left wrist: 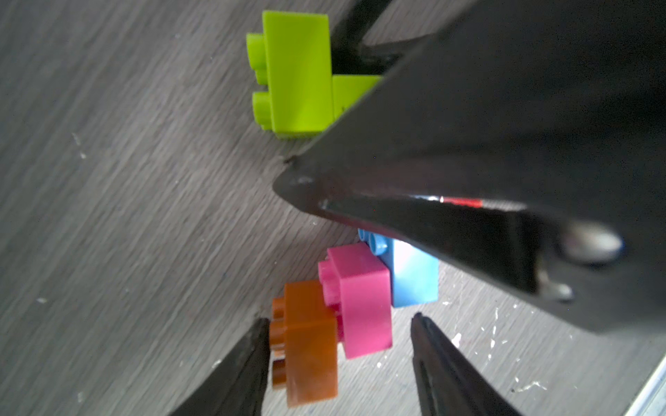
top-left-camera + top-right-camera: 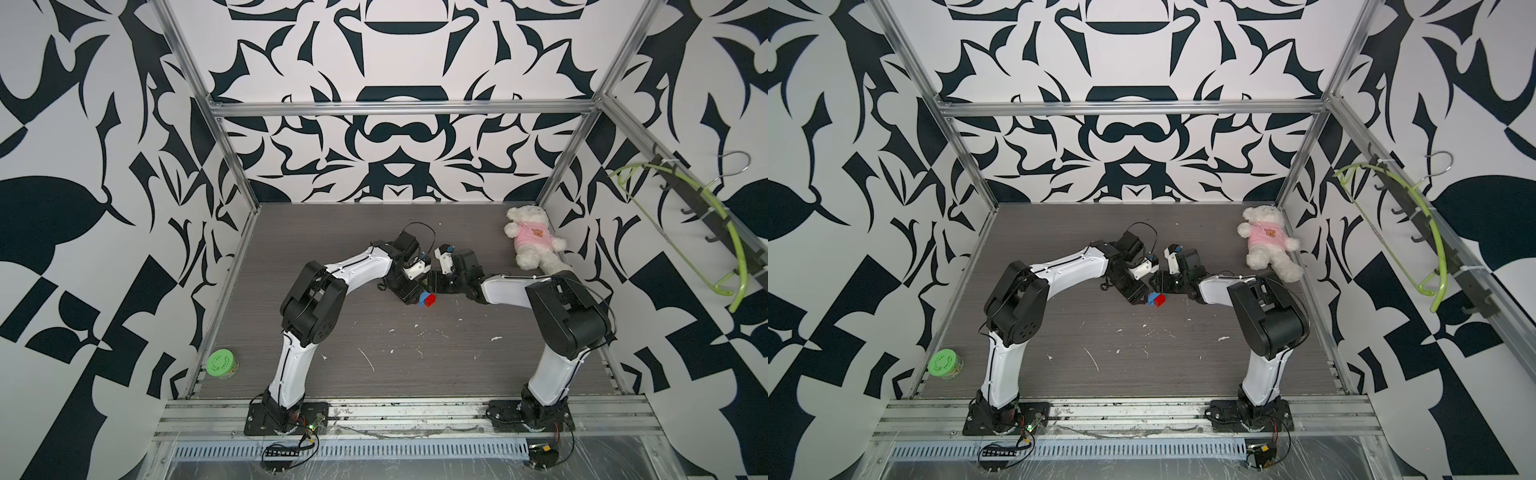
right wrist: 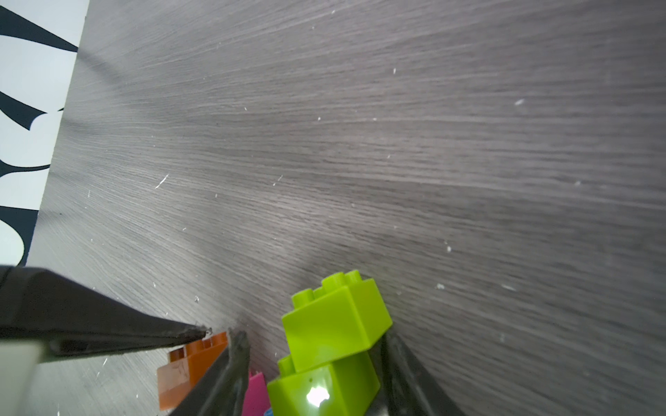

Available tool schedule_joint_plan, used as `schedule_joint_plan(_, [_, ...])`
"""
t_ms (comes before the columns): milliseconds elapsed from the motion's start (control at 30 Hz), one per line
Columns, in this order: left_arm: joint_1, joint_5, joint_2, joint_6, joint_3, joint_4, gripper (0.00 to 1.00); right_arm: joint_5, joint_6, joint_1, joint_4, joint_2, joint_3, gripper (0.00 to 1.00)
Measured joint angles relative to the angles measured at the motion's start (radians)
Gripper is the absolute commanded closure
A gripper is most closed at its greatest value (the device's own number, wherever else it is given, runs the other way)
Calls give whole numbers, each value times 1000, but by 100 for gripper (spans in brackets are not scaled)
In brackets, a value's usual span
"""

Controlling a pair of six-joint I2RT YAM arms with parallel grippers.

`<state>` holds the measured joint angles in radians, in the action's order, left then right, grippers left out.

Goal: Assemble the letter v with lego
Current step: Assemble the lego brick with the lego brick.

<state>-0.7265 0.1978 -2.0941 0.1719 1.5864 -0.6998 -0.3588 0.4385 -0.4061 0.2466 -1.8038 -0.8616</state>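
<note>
The lego forms one joined cluster between my two grippers at the table's middle. In the left wrist view an orange brick (image 1: 310,345), a pink brick (image 1: 360,299) and a blue brick (image 1: 411,273) step upward, with two lime green bricks (image 1: 295,72) beyond. Both top views show only the blue and red bricks (image 2: 428,300) (image 2: 1156,300) below the wrists. My left gripper (image 1: 340,318) is open and straddles the orange and pink bricks; one finger is at the orange studs and the other stands apart from the pink. My right gripper (image 3: 317,360) is open around the lime green bricks (image 3: 335,324).
A white teddy bear (image 2: 534,241) in a pink shirt lies at the back right of the table. A green-lidded jar (image 2: 220,363) stands by the front left edge. A green hanger (image 2: 706,232) hangs on the right wall. Metal frame posts edge the table.
</note>
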Motion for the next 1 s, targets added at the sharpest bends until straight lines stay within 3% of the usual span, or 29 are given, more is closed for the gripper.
schedule_joint_plan(1000, [-18, -89, -26, -8, 26, -26, 46, 23, 1, 1, -2, 0, 0, 40])
